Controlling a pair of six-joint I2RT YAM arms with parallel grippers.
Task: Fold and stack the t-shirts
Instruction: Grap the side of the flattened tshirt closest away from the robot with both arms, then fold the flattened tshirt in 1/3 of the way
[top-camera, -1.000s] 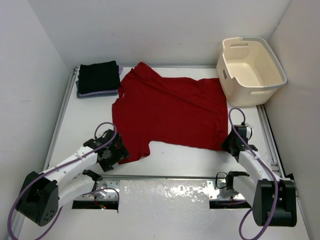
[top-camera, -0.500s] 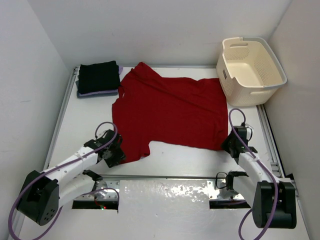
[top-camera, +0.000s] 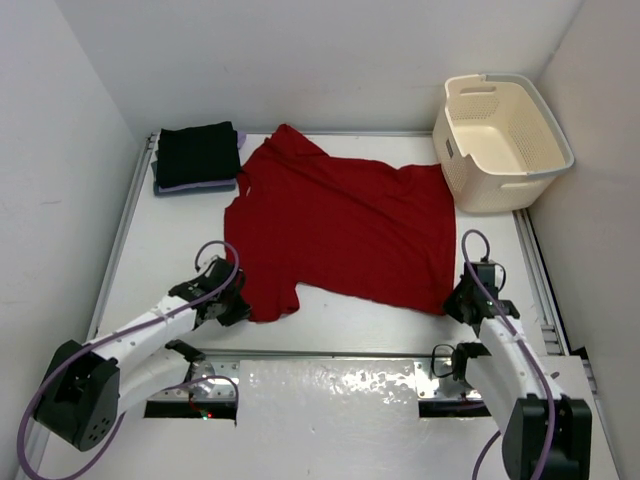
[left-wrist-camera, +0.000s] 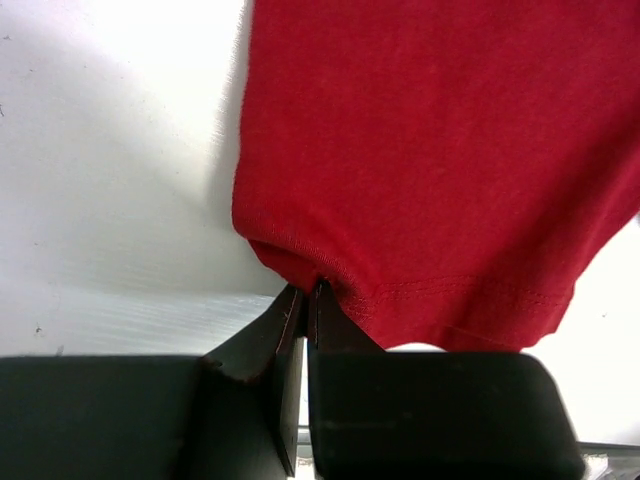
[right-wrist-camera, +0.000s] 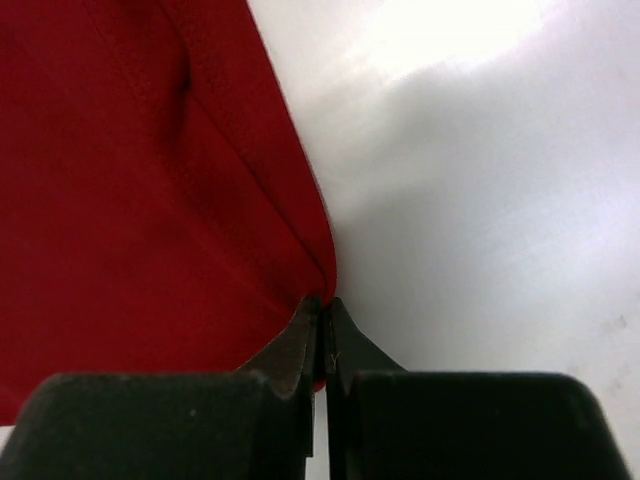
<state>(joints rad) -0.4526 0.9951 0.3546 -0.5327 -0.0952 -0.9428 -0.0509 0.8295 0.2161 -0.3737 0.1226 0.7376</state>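
Near edge: a shiny metal plate (top-camera: 330, 385) lies between your two arm bases.

Your left gripper (left-wrist-camera: 312, 292): jaws pinched together on the hem of the near sleeve of the red t-shirt (top-camera: 340, 225).

Your right gripper (right-wrist-camera: 322, 308): jaws pinched together on that shirt's near right corner.

Red t-shirt: spread on the white table (top-camera: 160, 250), mid-field, collar toward the left.

Far left corner: a folded black t-shirt (top-camera: 200, 152) sits on a lavender t-shirt (top-camera: 196, 186), of which only the edge shows. The pile is just beside the red shirt's far sleeve.

Far right corner: a cream laundry basket (top-camera: 480, 178) stands upright. Its left wall is touching or just beside the red shirt; you cannot tell which.
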